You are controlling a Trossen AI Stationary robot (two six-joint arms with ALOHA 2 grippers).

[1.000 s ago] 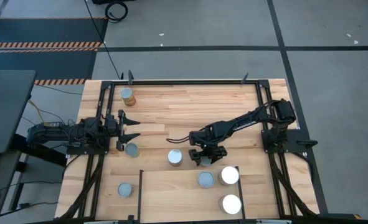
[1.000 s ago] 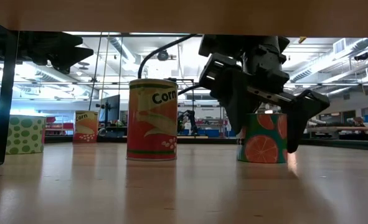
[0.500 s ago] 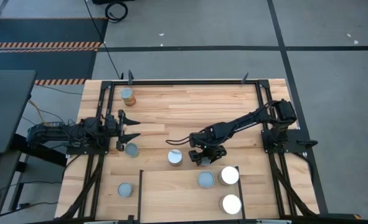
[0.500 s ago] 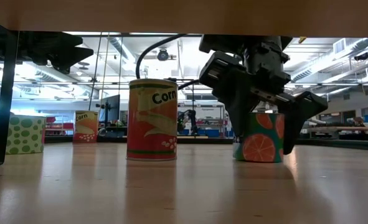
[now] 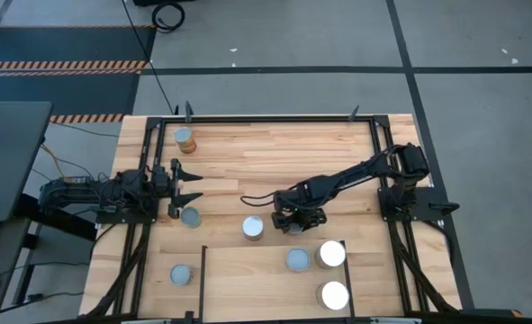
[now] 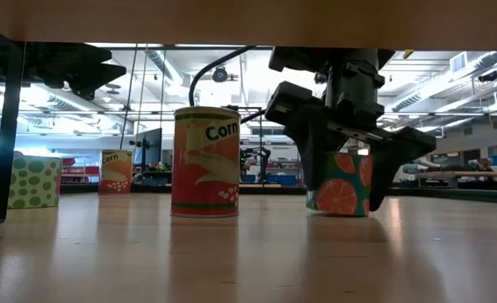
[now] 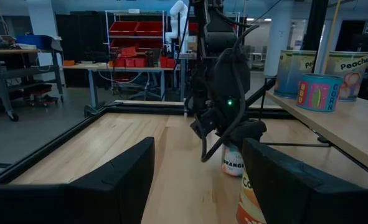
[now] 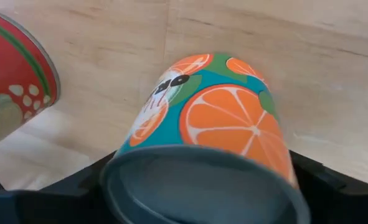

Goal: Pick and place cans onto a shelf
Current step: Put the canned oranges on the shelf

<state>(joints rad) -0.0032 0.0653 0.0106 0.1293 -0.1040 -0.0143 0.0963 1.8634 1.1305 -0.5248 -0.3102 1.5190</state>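
Note:
My right gripper (image 5: 293, 220) is closing on a teal can with orange slices (image 6: 339, 185), just beyond the shelf (image 5: 247, 286), a light board with black rails at the table's near edge. The same can fills the right wrist view (image 8: 221, 118). A corn can (image 6: 205, 162) stands upright to its left. Three cans stand on the shelf, two of them gleaming white (image 5: 332, 254). My left gripper (image 5: 181, 187) is open and empty at the table's left side, beside a grey-topped can (image 5: 190, 216). A tan-orange can (image 5: 185, 138) stands at the far left. My right gripper has the orange-slice can's side wall (image 8: 129, 148) between its two fingers (image 6: 381, 164), one on each side, near the top rim. The fingers come from above, pointing down. The can stays upright; whether its base is clear of the table, I cannot tell.
A green-dotted can (image 6: 34, 181) and another grey-topped can (image 5: 182, 274) stand at the left. Black frame rails (image 5: 275, 117) run along the table's edges. There is bare wood in the table's far middle.
My right gripper has closed its fingers partway in on the orange-slice can and gone a little toward the table's left and far edges. The can has moved with it toward the corn can, staying upright.

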